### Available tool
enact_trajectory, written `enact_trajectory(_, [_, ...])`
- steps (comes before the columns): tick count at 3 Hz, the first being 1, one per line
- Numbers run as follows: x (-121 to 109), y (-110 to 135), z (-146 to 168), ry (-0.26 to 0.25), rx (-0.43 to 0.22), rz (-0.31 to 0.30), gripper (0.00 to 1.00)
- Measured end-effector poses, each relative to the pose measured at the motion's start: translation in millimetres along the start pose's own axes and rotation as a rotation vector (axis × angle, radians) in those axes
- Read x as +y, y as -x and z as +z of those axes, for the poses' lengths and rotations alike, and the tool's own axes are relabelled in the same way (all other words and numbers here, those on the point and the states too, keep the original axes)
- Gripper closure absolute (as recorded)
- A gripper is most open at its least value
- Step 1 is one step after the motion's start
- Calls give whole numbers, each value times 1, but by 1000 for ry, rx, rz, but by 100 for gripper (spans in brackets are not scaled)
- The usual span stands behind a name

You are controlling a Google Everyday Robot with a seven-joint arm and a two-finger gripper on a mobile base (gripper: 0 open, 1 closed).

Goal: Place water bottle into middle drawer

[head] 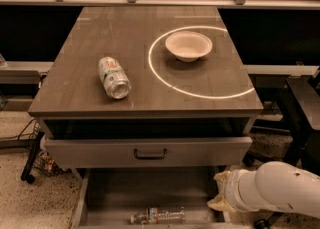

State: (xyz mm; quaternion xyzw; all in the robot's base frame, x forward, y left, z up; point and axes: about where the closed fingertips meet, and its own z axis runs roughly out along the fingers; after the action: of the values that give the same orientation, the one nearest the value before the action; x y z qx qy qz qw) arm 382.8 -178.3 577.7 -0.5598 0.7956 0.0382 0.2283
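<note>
a grey-brown cabinet top (75, 93) carries a can (114, 77) on its side and a white bowl (188, 45) inside a ring of light (149, 63). below, the middle drawer (150, 193) stands open, the water bottle (157, 216) lying on its floor near the front. the white arm (280, 188) reaches in from the lower right, the gripper (220, 195) at the drawer's right side, apart from the bottle; how far open it is cannot be told.

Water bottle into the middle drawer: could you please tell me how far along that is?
Looks done: the water bottle lies on its side on the floor of the open middle drawer. In hand: nothing visible; the end effector is by the drawer's right wall, apart from the bottle. Left: likely only backing the arm away.
</note>
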Motion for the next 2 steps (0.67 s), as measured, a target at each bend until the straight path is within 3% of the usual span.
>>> enact_trajectory(1, [-26,-6,-30,-80,39,-14,45])
enact_trajectory(2, [-66,-12,-77,-185,105,-20,69])
